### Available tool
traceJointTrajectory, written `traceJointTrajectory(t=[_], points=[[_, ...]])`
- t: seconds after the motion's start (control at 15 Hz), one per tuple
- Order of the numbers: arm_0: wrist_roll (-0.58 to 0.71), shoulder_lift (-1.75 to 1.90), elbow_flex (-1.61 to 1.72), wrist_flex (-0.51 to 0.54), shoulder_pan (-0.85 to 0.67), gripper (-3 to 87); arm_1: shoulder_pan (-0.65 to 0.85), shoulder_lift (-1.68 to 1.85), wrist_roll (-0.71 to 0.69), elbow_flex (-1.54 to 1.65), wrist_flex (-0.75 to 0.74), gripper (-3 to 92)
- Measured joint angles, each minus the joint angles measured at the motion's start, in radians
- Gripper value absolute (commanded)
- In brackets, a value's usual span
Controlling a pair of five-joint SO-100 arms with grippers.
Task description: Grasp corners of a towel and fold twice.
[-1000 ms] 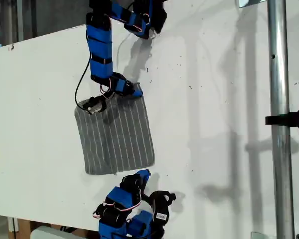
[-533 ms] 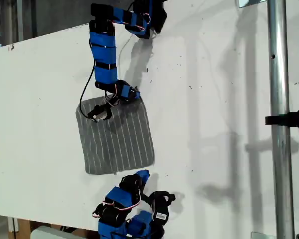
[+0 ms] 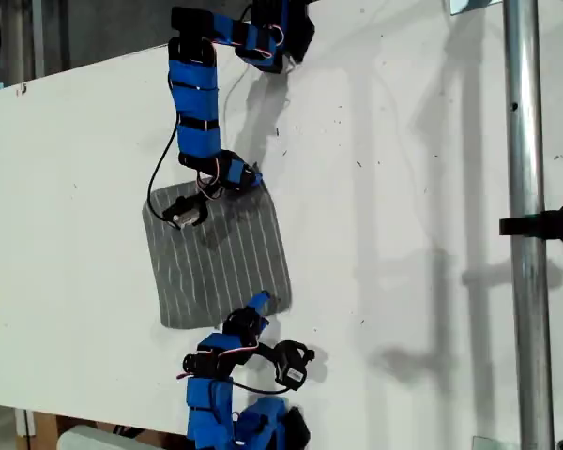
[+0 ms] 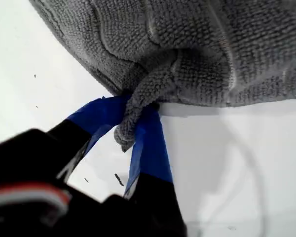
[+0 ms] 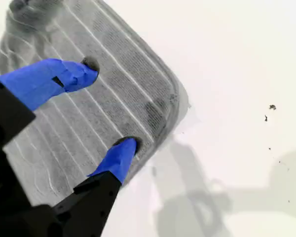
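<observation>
- Exterior view: the towel [image 3: 220,258] lies flat on the white table [image 3: 403,234], left of centre, between the two blue arms; its long axis and white stripes run from the view's top toward its bottom, tilted slightly.
- First wrist view: my first gripper [image 4: 133,121] is clenched on a bunched towel corner [image 4: 138,111], at the towel's top right in the exterior view.
- Second wrist view: my second gripper [image 5: 111,106] is spread, its fingertips [image 5: 123,148] over the towel near a rounded corner [image 5: 170,103], grasping nothing.
</observation>
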Motion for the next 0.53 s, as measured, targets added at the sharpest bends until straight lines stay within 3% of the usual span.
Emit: traceJointTrajectory(t=[0.27, 0.47, 0.53], points=[[-0.014, -0.261, -0.003, -0.103, -0.012, 20.6, -0.003, 0.014, 0.009, 0.002, 0.0, -0.2], [-0.067, -0.405, -0.104, -0.11, -0.003, -2.9, -0.003, 0.041, 0.009, 0.002, 0.0, -0.2], [-0.084, -0.408, -0.112, -0.112, 0.002, -2.9, -0.003, 0.043, 0.011, 0.002, 0.0, -0.2]])
